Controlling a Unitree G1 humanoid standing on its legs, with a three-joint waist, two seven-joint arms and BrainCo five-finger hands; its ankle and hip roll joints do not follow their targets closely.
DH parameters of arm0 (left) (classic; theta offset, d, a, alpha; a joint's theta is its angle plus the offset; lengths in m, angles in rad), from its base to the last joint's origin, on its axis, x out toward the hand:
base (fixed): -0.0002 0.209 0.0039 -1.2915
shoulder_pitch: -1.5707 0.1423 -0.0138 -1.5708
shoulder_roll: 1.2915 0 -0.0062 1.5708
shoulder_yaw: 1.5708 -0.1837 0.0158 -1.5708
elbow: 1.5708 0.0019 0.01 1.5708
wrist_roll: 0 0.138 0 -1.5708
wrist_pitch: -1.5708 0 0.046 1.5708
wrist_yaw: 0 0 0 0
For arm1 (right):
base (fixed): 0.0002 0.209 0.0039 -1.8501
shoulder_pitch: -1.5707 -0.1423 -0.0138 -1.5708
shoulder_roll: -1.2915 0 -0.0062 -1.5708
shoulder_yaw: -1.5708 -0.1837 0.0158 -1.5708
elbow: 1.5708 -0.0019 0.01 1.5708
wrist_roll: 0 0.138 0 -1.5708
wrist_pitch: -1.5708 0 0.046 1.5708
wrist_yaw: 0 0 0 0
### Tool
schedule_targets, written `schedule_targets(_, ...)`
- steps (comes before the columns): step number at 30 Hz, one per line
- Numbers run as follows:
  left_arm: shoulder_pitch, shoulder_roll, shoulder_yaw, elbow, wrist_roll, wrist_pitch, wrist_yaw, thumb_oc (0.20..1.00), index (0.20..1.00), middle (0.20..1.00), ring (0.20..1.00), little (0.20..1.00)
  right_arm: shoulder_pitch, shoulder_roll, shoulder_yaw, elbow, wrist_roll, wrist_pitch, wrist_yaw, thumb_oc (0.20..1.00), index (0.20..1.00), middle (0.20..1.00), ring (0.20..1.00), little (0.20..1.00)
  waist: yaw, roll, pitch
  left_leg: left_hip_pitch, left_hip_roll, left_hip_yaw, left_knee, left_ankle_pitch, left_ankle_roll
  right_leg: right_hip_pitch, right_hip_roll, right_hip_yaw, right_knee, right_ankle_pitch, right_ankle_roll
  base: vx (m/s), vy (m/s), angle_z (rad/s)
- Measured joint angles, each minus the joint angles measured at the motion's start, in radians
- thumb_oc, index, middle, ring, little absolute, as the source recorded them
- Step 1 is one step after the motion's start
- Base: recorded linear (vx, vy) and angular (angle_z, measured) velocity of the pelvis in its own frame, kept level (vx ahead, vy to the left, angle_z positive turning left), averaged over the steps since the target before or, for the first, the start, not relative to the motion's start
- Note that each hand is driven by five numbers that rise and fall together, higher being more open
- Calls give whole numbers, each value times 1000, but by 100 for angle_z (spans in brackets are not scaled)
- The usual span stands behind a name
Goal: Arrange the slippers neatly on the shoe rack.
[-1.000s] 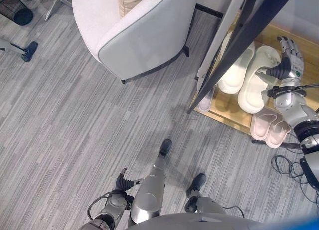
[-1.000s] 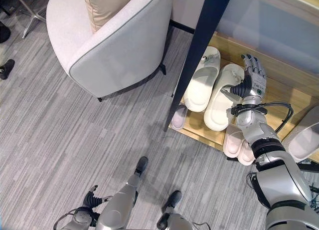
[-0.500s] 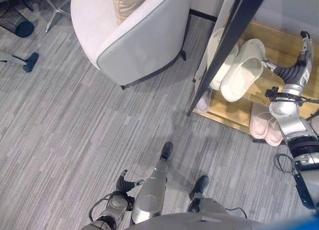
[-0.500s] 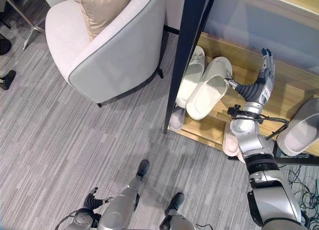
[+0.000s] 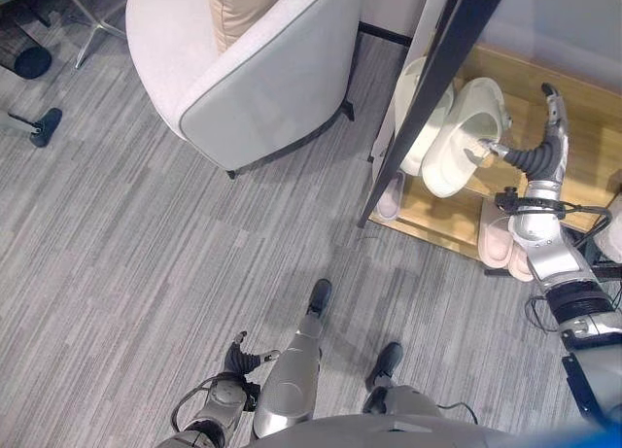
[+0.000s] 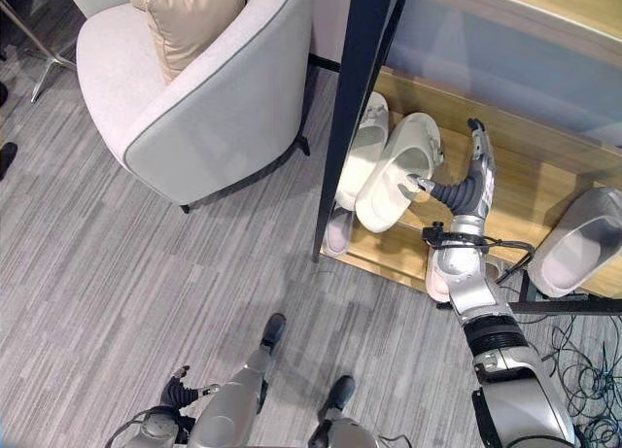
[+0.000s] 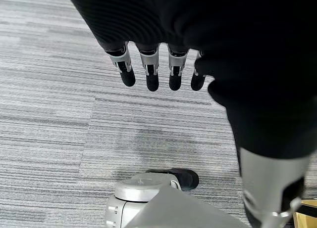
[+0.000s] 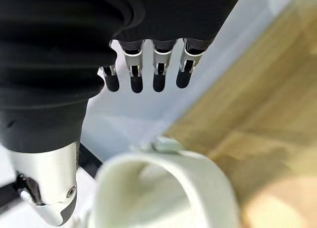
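Two cream slippers rest on the wooden shelf (image 5: 573,127) of the shoe rack. The left one (image 5: 418,113) lies partly behind the black post. The right one (image 5: 465,142) is tipped up on its side and leans against it. My right hand (image 5: 540,155) stands edge-on just right of the tipped slipper, fingers (image 8: 143,72) straight toward the back wall. Its thumb (image 6: 425,185) reaches into the slipper's strap opening (image 8: 163,188). My left hand (image 5: 239,357) hangs low over the carpet with relaxed fingers (image 7: 151,74).
A pale pink pair (image 5: 501,244) sits on the rack's low front edge, a small slipper (image 5: 388,195) by the post's foot, a grey slipper (image 6: 575,254) further right. The black post (image 5: 432,103) crosses the shelf. A white armchair (image 5: 253,79) with a beige cushion stands left of the rack.
The right cream slipper went from lying flat to tipped up and pushed left against its mate. My right hand turned edge-on and moved left with it. The camera has shifted too.
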Motion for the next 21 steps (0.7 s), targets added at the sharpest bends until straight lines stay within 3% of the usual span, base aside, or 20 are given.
schedule_targets(3, 0, 4, -2, 1, 2, -1, 0, 1000, 1000, 1000, 1000, 1000, -38, 20, 30, 113, 0, 5, 4, 1000, 1000, 1000, 1000, 1000, 6, -10, -7, -5, 0, 0, 0, 0, 0, -6, -1, 0, 0, 0, 0, 0, 0, 0)
schedule_targets(20, -1, 4, -8, 21, 1, -1, 7, 1000, 1000, 1000, 1000, 1000, -170, 19, 16, 229, 119, 13, -20, 1000, 1000, 1000, 1000, 1000, 15, -10, -6, -44, -4, 1, 0, 0, 0, -43, -5, 0, 0, 0, 1, 0, 0, 0)
schedule_targets(21, -1, 4, -9, 21, 1, -1, 7, 1000, 1000, 1000, 1000, 1000, -180, 19, 16, 244, 124, 13, -18, 871, 871, 871, 871, 871, 15, -9, -5, -46, -4, 1, 0, 0, 0, -45, -5, 0, 0, 0, 1, 0, 0, 0)
